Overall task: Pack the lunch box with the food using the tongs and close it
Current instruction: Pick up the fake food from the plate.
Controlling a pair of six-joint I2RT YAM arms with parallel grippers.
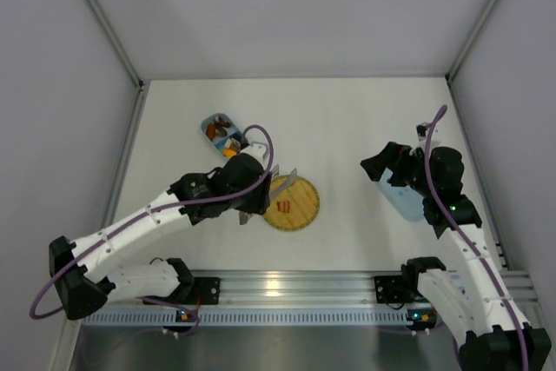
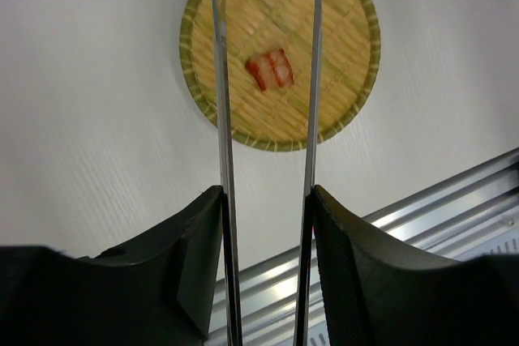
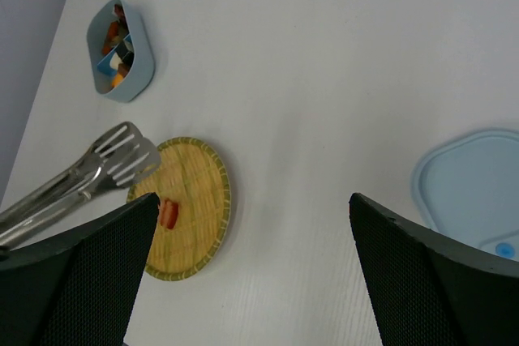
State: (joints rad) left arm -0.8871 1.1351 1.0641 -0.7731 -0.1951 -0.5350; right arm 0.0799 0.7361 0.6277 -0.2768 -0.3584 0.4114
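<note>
The left jaws are clamped on both arms of the tongs (image 2: 220, 119). The right jaws stand wide apart and hold nothing. On the surface (image 1: 347, 119), the left arm (image 1: 148, 215) stretches diagonally toward centre, probably lining up the last pick. The right arm (image 1: 452, 206) bends over the lid (image 3: 470, 176) at mid-right, seemingly ready for closing. The yellow plate (image 2: 340, 111) at lower centre carries one red piece (image 2: 270, 69). The lunch box (image 3: 138, 66), at upper left, holds several pieces.
</note>
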